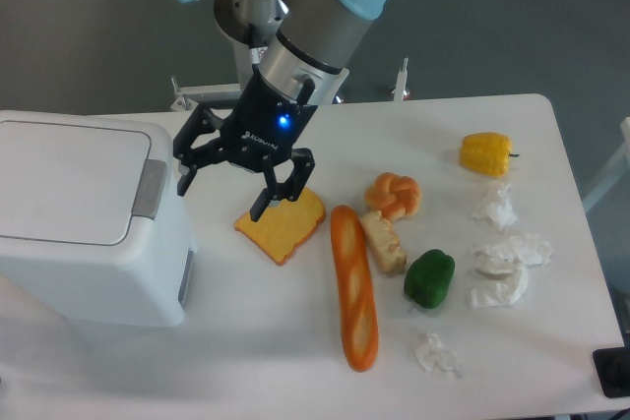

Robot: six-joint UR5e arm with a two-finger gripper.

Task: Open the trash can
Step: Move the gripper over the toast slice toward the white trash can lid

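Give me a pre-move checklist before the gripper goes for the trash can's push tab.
1. Lid shut, nothing on it: ok.
2. Grey tab in plain view: ok.
3. Gripper open and empty: ok.
4. Gap between gripper and tab free of objects: ok.
5. Fingertip lined up over the tab: not ok; it is beside the trash can, over the table.
6. Height above the bread slice: cannot tell.

From my seat, the trash can (84,218) runs off the frame at nine o'clock, so I can't see its far side. The pincer (220,190) covers a corner of the yellow slice (283,224). A dark object (612,373) at four o'clock is cut off; I can't tell what it is. The arm's upper links leave the frame at twelve.
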